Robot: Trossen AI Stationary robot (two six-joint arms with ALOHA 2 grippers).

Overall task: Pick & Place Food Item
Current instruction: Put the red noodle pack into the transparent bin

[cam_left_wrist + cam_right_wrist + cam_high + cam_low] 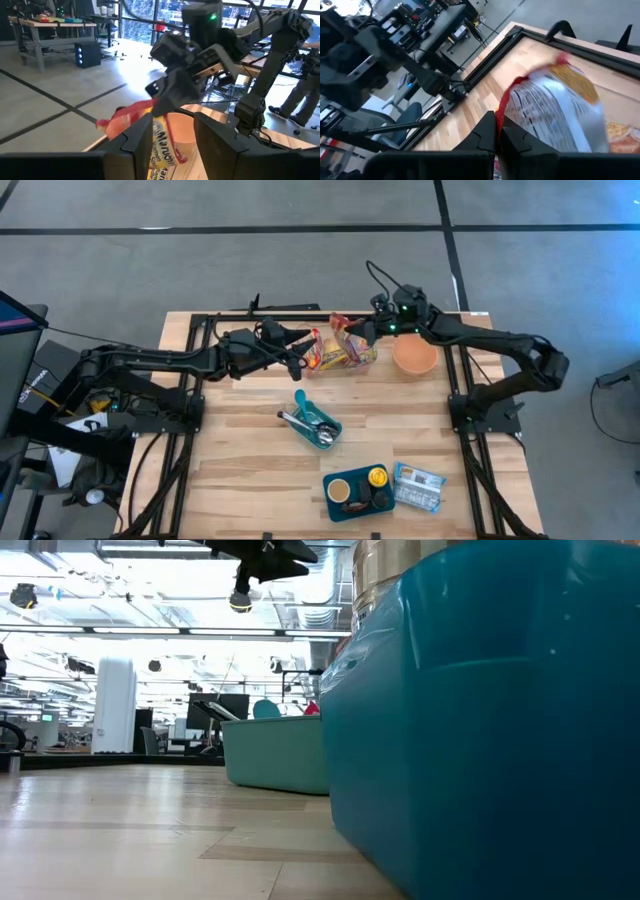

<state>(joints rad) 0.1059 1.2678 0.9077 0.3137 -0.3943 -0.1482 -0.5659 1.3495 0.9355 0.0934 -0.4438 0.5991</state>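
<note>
A noodle packet [340,352], red-edged with a yellow and white print, hangs above the table's far middle between my two grippers. My right gripper [497,132] is shut on its red edge; in the left wrist view it shows as the dark gripper [160,97] above the packet [162,145]. My left gripper [172,145] comes from the table's left, fingers level and apart, with the packet's other end beyond their tips. An orange bowl [415,358] stands just right of the packet. My right gripper pinches the packet's red sealed edge [506,107] between its two fingers, coming from the table's right and slanting a little downward. The packet is lifted clear of the table and reaches out beyond the fingertips. My left gripper has the packet beyond its fingertips; whether it touches, I cannot tell.
A teal tray [312,420] with utensils lies mid-table. Another teal tray [357,490] with a cup and a yellow item sits at the near edge, a blue-white packet [420,487] beside it. Black frame rails [200,380] run along the table's sides and back.
</note>
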